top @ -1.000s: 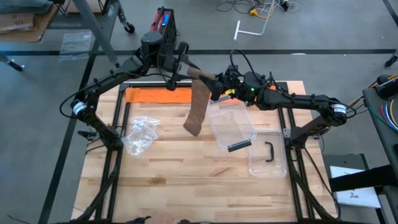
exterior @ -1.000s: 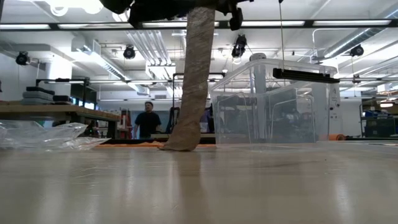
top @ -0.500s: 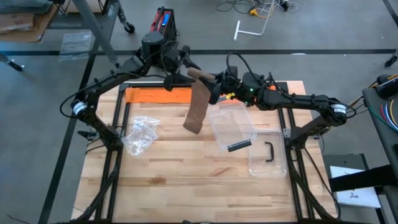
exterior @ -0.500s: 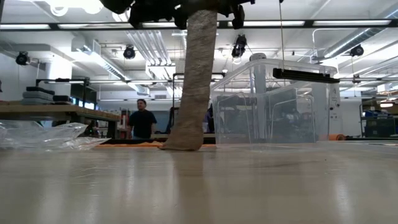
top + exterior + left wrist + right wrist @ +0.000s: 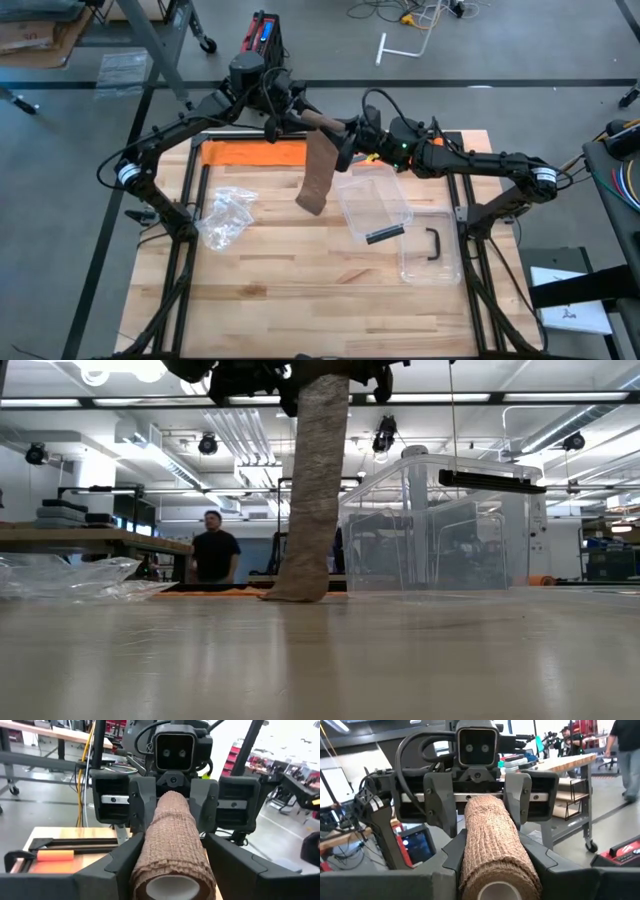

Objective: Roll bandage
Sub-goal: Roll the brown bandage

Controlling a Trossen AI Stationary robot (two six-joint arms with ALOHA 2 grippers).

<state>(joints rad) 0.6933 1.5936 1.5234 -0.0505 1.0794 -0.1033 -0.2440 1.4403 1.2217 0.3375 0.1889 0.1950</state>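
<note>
A brown bandage roll (image 5: 322,122) hangs level in the air over the table's far middle, between my two grippers. Its loose strip (image 5: 317,172) drops from the roll, and its lower end (image 5: 293,592) rests on the wooden table (image 5: 300,290). My left gripper (image 5: 174,839) comes from the far left and is part open, closing around one end of the roll. My right gripper (image 5: 492,840) comes from the right and is shut on the other end. The two grippers face each other along the roll. My left gripper has the roll's left end (image 5: 150,855) between its two fingers (image 5: 125,857), one on each curved side. The fingers lie level and along the roll. The roll is lifted clear, with only the strip's end on the table. My right gripper pinches the roll's right end (image 5: 475,860) between its two fingers (image 5: 452,850), one on each side. They lie level along the roll, coming from the table's right. The roll sits level in the hold, and the strip hangs below it.
A clear plastic box (image 5: 375,195) stands right of the hanging strip, its lid with a black handle (image 5: 432,245) nearer the right edge. A crumpled clear bag (image 5: 225,215) lies at the left. An orange bar (image 5: 255,153) lies along the far left edge.
My left gripper has rolled about the line of the roll while staying in place at the roll's end. My right gripper has rolled a little too. The roll stays aloft and the strip's lower end stays on the table.
</note>
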